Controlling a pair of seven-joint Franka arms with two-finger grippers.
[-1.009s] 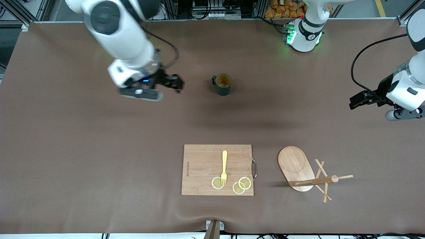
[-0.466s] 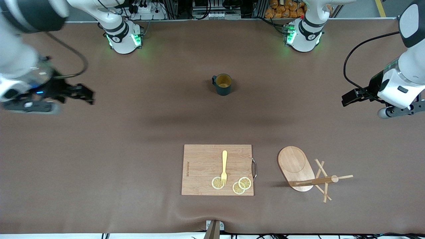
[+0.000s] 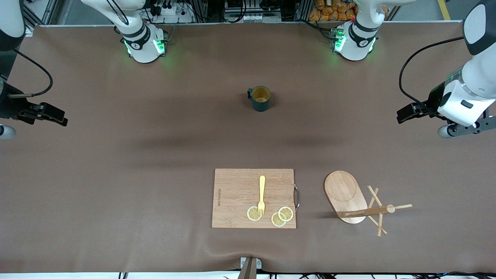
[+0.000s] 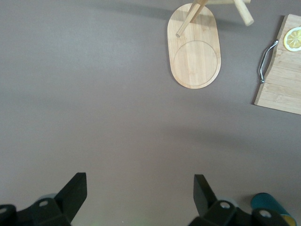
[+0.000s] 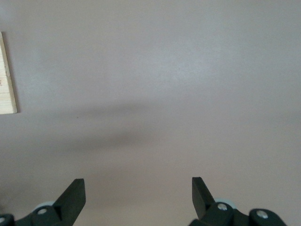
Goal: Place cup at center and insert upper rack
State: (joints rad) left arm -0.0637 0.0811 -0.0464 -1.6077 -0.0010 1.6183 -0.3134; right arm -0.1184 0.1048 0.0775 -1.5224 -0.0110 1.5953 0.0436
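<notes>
The dark teal cup [image 3: 260,99] stands upright on the brown table cover, mid-table, toward the robots' bases. A dark teal shape [image 4: 268,203] at the edge of the left wrist view may be it. The upper rack [image 3: 345,195], a wooden mug tree, rests on its oval base near the front camera, toward the left arm's end; its post and pegs [image 3: 378,210] stick out past the base. Its base also shows in the left wrist view [image 4: 195,59]. My left gripper [image 3: 403,114] [image 4: 140,190] hangs open and empty over bare table. My right gripper [image 3: 58,118] [image 5: 138,193] hangs open and empty at the right arm's end.
A rectangular wooden cutting board [image 3: 236,193] with a metal handle [image 3: 297,197] lies beside the rack, nearer the front camera than the cup. On it are a yellow fork [image 3: 262,193] and three lemon slices [image 3: 279,217]. Its edge shows in the right wrist view [image 5: 7,80].
My right gripper has swung away from beside the cup to the right arm's end of the table. My left gripper has crept slightly toward the table's middle. The cup and rack have not moved.
</notes>
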